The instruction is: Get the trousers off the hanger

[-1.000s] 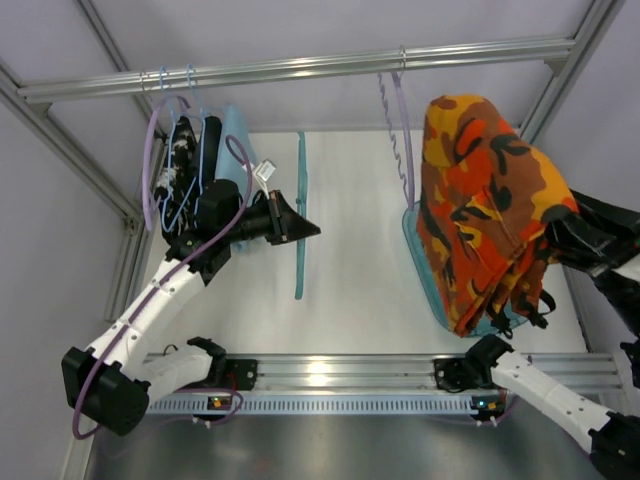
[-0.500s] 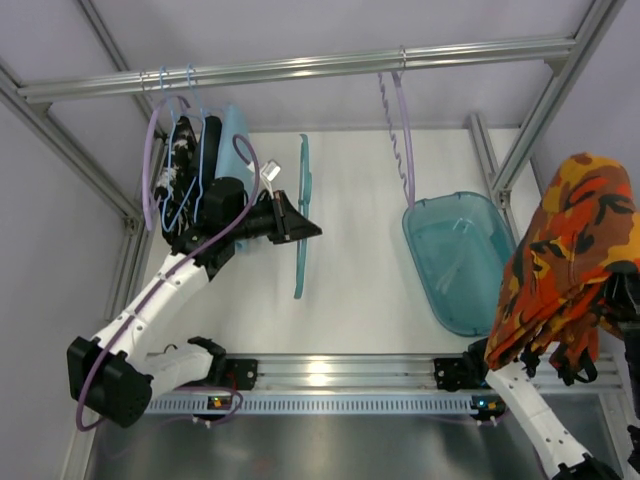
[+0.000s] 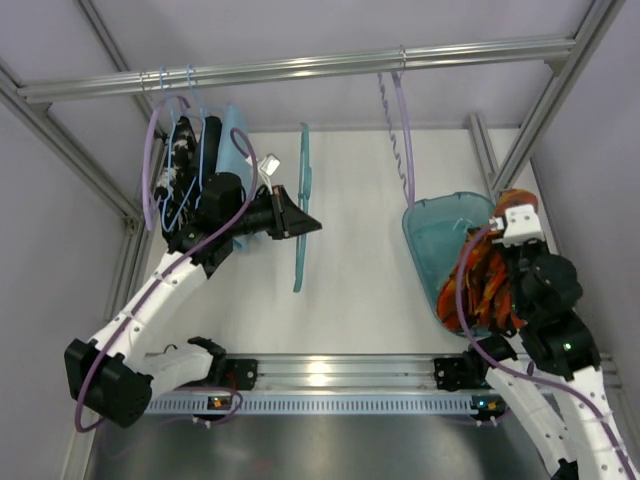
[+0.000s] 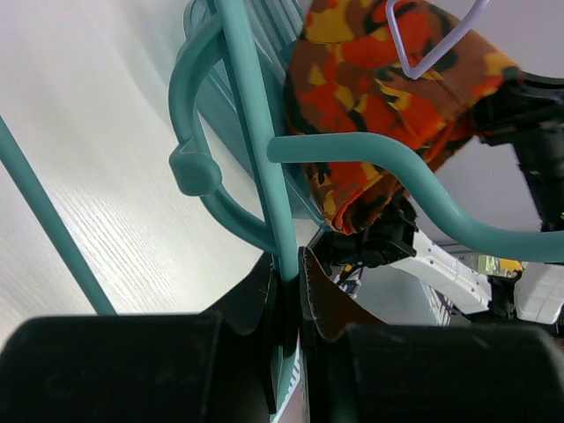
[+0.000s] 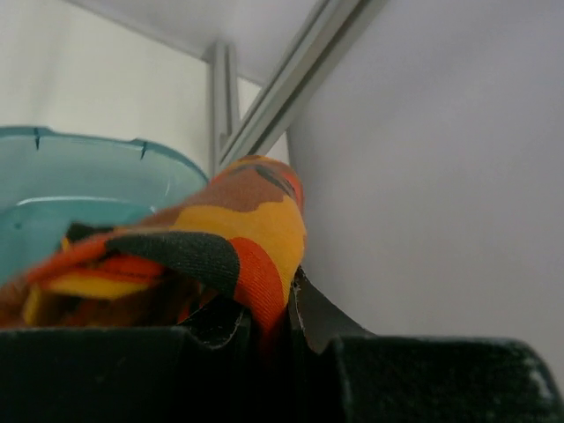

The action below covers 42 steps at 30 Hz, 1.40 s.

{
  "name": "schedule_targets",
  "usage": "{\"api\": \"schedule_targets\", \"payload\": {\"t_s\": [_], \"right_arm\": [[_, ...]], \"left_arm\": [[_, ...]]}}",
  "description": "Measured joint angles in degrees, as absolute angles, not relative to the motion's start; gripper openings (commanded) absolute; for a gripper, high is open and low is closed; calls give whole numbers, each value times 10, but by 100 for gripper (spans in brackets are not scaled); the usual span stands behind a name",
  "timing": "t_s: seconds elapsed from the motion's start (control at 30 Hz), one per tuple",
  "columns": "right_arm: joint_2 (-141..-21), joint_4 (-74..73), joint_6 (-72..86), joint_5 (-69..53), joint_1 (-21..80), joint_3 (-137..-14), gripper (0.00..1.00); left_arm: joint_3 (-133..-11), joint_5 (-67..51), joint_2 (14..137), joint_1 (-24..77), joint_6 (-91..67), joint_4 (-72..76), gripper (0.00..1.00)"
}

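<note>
Trousers (image 3: 468,292) bunched over teal bin (image 3: 432,230), right gripper (image 5: 270,310) clamped on them, left gripper (image 4: 289,280) clamped tight on hanger (image 4: 256,132).

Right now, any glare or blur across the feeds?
Top external: sharp, one bright glare patch on the near rail. Left wrist: hanger crisp, left gripper nearly black. Right wrist: trousers soft, too near the lens.
</note>
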<state>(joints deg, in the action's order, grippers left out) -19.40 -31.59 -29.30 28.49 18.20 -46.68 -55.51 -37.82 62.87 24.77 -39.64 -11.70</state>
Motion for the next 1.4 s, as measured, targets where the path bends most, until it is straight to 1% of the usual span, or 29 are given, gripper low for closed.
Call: {"api": "schedule_targets", "payload": {"t_s": [0.17,0.2,0.23,0.27,0.3,0.37,0.4,0.47,0.5,0.53,0.57,0.8,0.97,1.1,1.27,1.4], "right_arm": [[-257,-195,-280,258,182,-330,0],[-279,-178,-275,253,182,-311,3],[-302,-164,-267,250,182,-301,8],[-335,-150,-257,246,182,-296,16],[-361,-137,-248,243,182,-296,35],[-409,-110,-222,236,182,-300,56],[-423,-105,-214,232,181,-304,74],[-445,-98,-195,223,179,-320,85],[-448,-100,-187,216,177,-330,93],[-447,-104,-181,207,175,-340,97],[-442,-109,-175,193,171,-355,99],[-370,-170,-153,129,167,-453,99],[-334,-233,-133,83,167,-542,99],[-328,-295,-103,-4,166,-640,99],[-374,-307,-30,-154,166,-745,100],[-419,-261,55,-274,166,-741,98]], "left_arm": [[-580,-383,628,248,-386,-135,0],[-586,-385,628,248,-385,-136,0],[-593,-389,627,248,-383,-137,0],[-599,-393,626,248,-383,-138,0],[-604,-396,625,248,-382,-139,0],[-613,-401,621,248,-382,-139,0],[-617,-404,620,248,-382,-140,0],[-627,-407,620,248,-384,-143,0],[-633,-409,620,248,-387,-145,0],[-641,-410,621,248,-389,-149,0],[-649,-411,622,248,-391,-151,0],[-731,-408,643,248,-427,-150,0],[-761,-397,667,248,-460,-154,0],[-785,-376,697,248,-484,-151,0],[-799,-361,723,248,-522,-141,0],[-799,-357,729,248,-552,-129,0]]}}
